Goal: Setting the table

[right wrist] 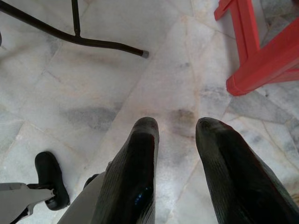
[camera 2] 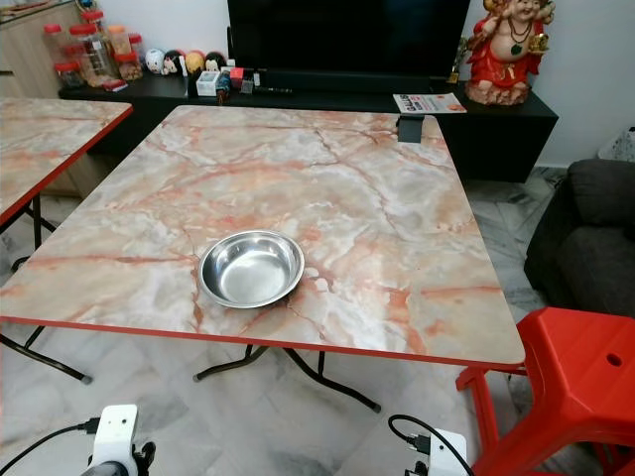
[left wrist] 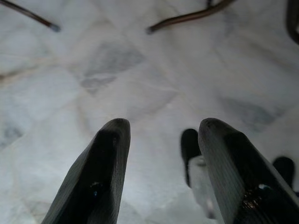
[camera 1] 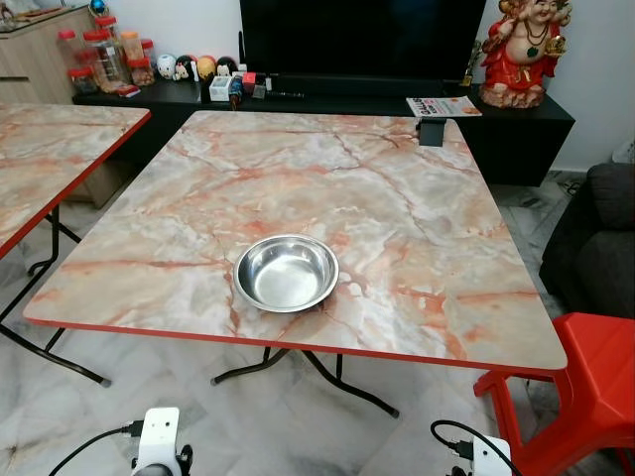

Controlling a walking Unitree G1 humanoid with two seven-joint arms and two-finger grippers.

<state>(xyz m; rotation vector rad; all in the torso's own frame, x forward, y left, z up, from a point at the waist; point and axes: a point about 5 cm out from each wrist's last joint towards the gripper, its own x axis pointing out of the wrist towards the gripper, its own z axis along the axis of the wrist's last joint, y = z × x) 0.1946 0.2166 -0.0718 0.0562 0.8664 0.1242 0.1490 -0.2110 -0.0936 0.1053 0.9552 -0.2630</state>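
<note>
Nearest, our left gripper [left wrist: 161, 140] hangs low over the marble floor [left wrist: 140, 70], its fingers spread apart with nothing between them. Our right gripper [right wrist: 176, 135] hangs likewise over the floor, fingers parted and bare, near a red stool [right wrist: 261, 51]. Ahead we see the table [camera 1: 397, 198], with a steel bowl [camera 1: 286, 272] upright near its front edge, left of centre. Beyond stands a black console [camera 1: 516, 129] bearing jars [camera 1: 99, 55], a magazine [camera 1: 443, 106] and a red figurine [camera 1: 526, 45].

Red stool [camera 1: 585, 387] and second counter [camera 1: 50, 159] cut off by frame edges; shelf jars [camera 1: 99, 55] too small to identify.
</note>
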